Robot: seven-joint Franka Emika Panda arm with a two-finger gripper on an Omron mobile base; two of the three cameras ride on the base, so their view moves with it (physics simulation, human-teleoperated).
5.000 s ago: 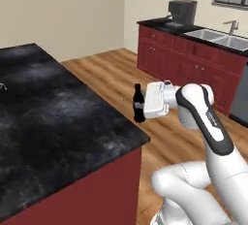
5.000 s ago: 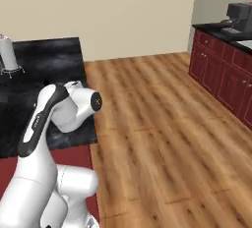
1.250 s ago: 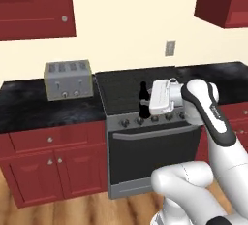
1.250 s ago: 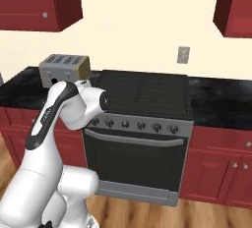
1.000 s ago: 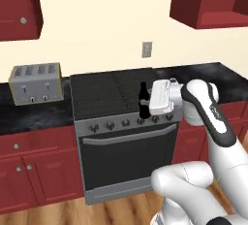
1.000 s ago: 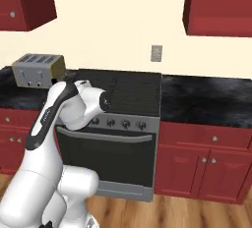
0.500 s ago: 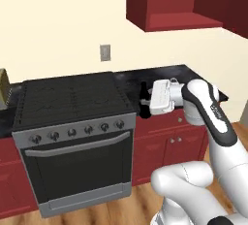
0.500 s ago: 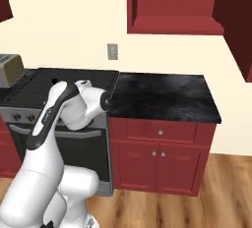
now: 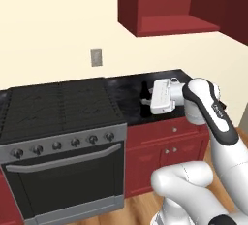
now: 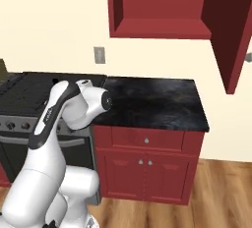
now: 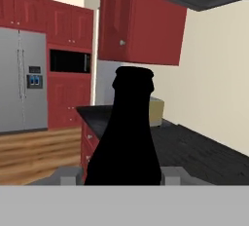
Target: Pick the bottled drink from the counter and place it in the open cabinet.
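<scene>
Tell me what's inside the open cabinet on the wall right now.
The open cabinet shows a bare red shelf floor and red back wall, with nothing on it. Its upper part is cut off by the picture edge. The bottled drink sits in the gripper, low by the counter.

Small black glass bottled drink; black stone counter with grey marbling (on dark red base); dark red box-shaped open cabinet, plain red inside; black stove; cream wall; grey wall outlet.

Matt black bottled drink, marbled stone counter, plain red-painted open cabinet.
</scene>
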